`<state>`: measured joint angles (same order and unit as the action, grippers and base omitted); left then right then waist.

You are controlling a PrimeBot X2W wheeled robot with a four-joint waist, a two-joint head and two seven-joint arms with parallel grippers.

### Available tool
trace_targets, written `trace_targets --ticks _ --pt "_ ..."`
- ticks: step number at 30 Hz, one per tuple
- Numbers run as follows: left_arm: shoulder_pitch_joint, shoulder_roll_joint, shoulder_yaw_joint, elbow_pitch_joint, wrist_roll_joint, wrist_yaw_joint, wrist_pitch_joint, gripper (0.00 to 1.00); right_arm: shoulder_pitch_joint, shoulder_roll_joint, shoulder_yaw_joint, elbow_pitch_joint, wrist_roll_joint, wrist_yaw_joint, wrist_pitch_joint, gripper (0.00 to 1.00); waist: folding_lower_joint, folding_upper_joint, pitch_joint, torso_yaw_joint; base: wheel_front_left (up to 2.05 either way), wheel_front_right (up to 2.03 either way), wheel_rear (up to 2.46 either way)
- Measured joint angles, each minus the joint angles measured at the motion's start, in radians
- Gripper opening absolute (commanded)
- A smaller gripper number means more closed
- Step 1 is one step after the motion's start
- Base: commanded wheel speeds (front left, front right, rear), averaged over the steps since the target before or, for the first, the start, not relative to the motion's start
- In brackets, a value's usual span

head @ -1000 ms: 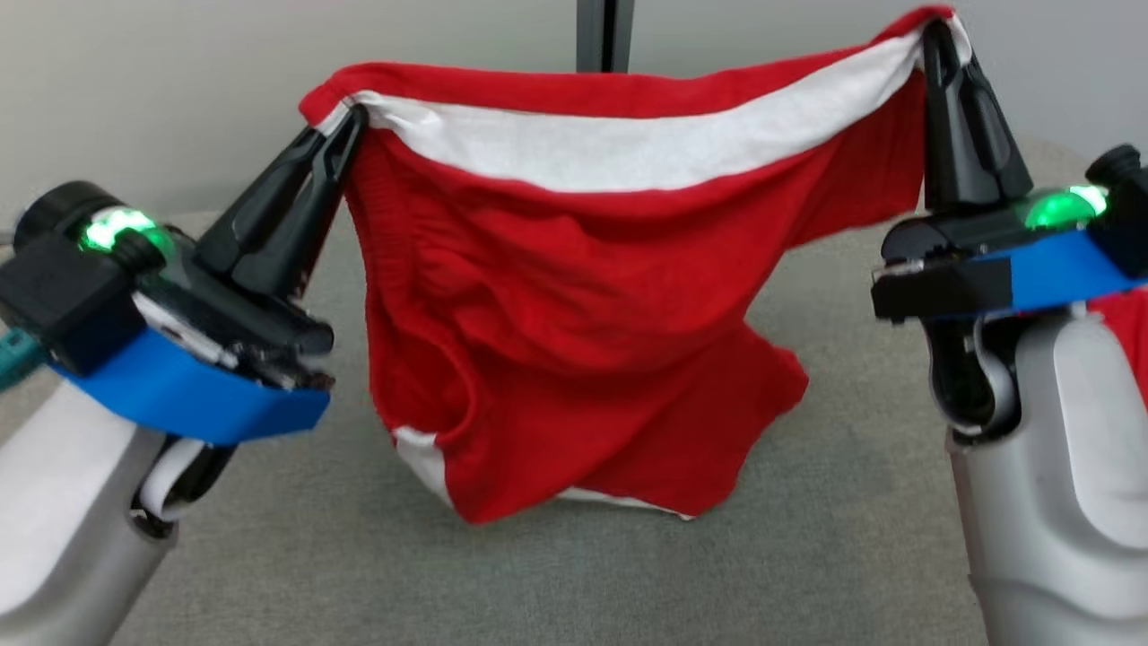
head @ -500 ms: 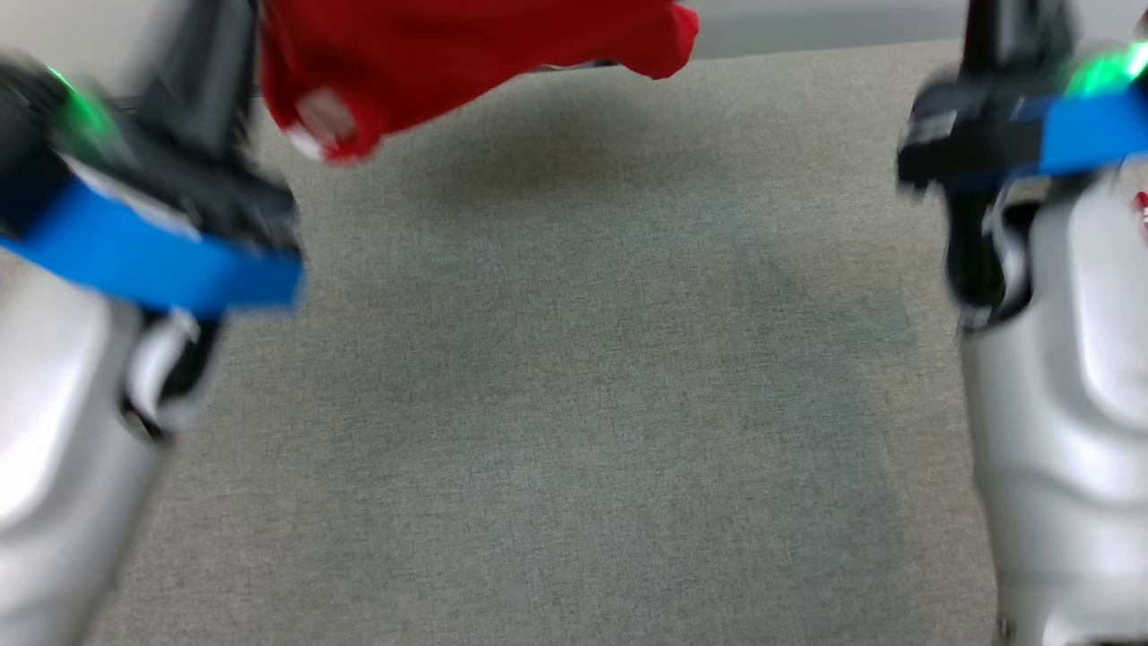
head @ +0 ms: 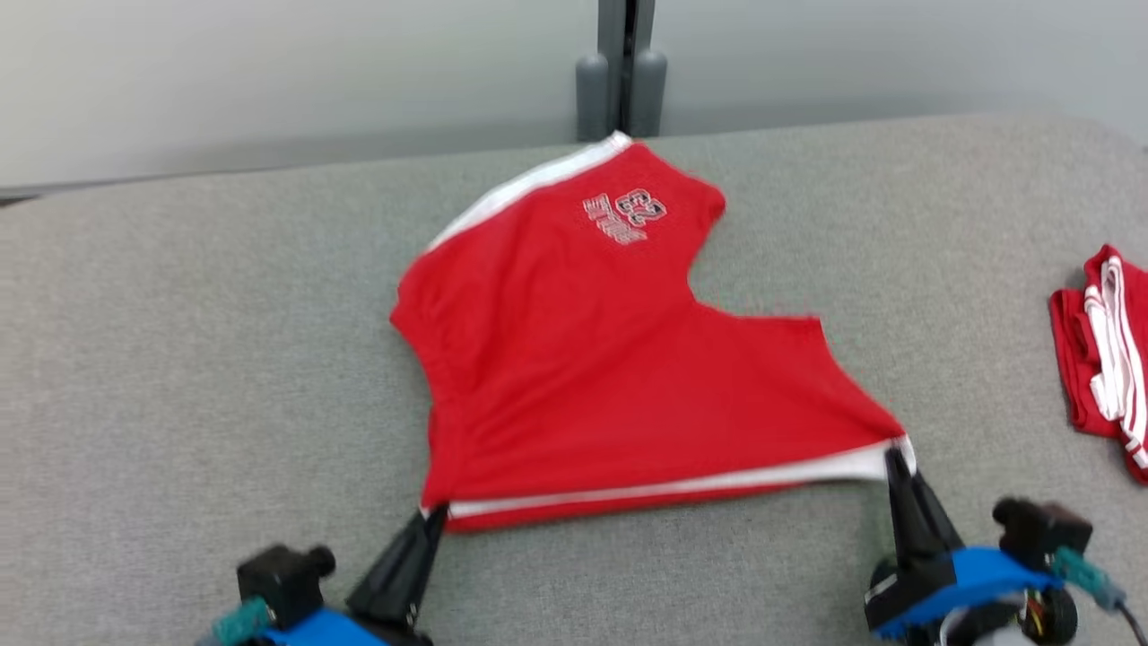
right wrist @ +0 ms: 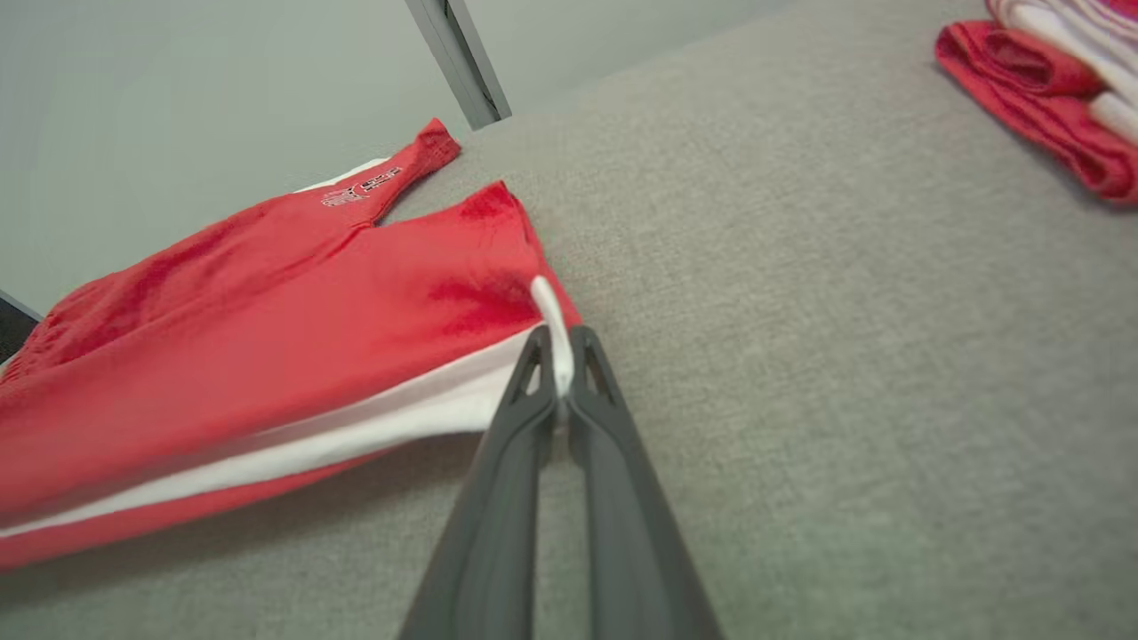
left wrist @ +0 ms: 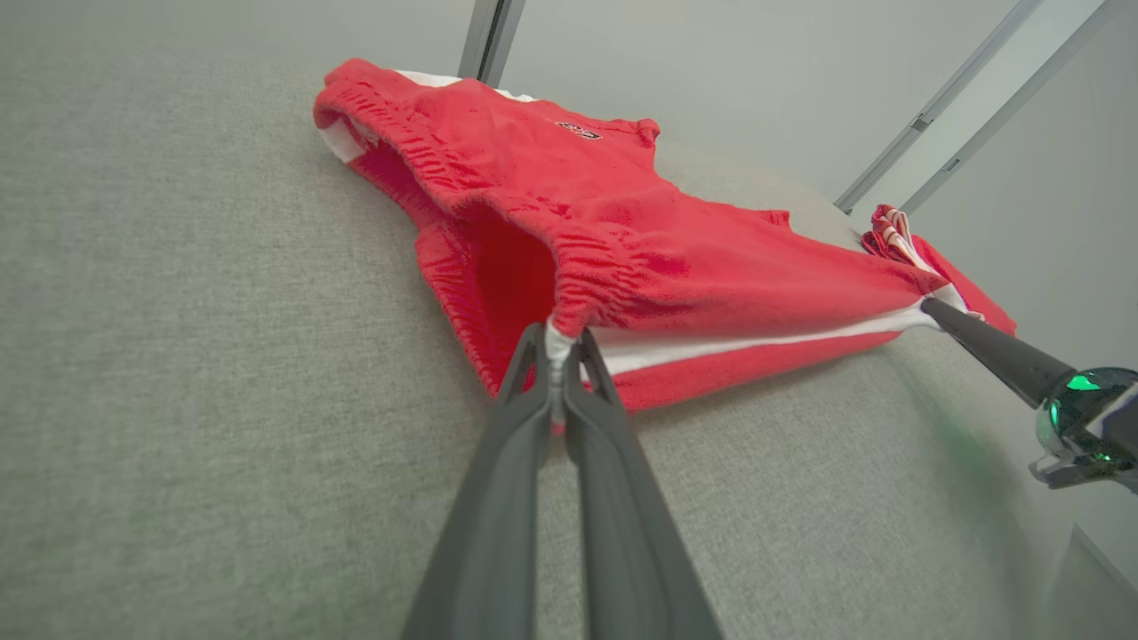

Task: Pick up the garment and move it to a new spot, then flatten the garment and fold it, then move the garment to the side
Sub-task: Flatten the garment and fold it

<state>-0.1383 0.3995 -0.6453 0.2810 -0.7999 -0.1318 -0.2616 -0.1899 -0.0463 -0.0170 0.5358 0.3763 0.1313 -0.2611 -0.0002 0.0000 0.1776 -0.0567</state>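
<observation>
The garment (head: 610, 359) is a pair of red shorts with white side stripes and a small printed logo, spread across the grey table (head: 179, 359). Its near edge is stretched between my two grippers. My left gripper (head: 432, 516) is shut on the near left corner, seen close up in the left wrist view with the left gripper (left wrist: 558, 342) pinching the white trim of the garment (left wrist: 569, 196). My right gripper (head: 895, 458) is shut on the near right corner; in the right wrist view the right gripper (right wrist: 556, 356) clamps the white stripe of the garment (right wrist: 267, 338).
A folded red and white garment (head: 1108, 345) lies at the table's right edge, also the folded garment (right wrist: 1058, 89) at the top right of the right wrist view. A grey post (head: 623, 72) stands behind the table's far edge against the pale wall.
The shorts hung in the air between my raised grippers a second ago. Now they lie spread on the table, with both grippers low at the near edge. The camera has tilted too.
</observation>
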Motion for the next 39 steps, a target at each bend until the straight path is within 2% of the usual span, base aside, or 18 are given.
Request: trace_targets --ticks 7,12,20,27,31,39 --pt "0.141 -0.046 -0.009 0.011 0.033 0.0 0.0 0.0 0.156 -0.001 -0.023 -0.038 0.033 0.0 0.0 0.0 -0.0001 0.0 -0.107 0.023 0.0 0.0 0.0" --pt "0.218 -0.052 -0.015 0.002 0.058 0.0 0.0 0.0 0.258 0.0 -0.037 -0.092 0.038 0.0 0.0 0.0 -0.0002 0.0 -0.163 0.027 0.0 0.0 0.0" --pt "0.24 -0.056 0.001 -0.072 0.102 0.0 0.0 0.0 0.295 -0.001 -0.032 -0.193 0.076 0.0 0.0 0.0 0.0 0.0 -0.157 0.038 0.0 0.0 0.0" --pt "0.08 -0.062 0.02 -0.139 0.094 0.0 0.0 0.0 0.074 -0.002 0.023 -0.164 0.097 -0.001 -0.001 0.0 0.0003 0.0 -0.075 0.052 0.0 0.0 0.0" --pt "-0.07 -0.058 0.012 -0.149 0.062 0.0 0.0 0.0 -0.144 -0.002 0.02 -0.071 0.081 -0.001 -0.001 0.0 0.0004 0.0 0.007 0.074 0.0 0.0 0.0" --pt "-0.238 -0.056 0.038 -0.119 -0.007 0.0 -0.001 0.0 -0.504 -0.003 -0.023 0.111 -0.004 -0.001 -0.001 0.0 0.0005 0.0 0.139 0.126 0.0 0.0 0.0"
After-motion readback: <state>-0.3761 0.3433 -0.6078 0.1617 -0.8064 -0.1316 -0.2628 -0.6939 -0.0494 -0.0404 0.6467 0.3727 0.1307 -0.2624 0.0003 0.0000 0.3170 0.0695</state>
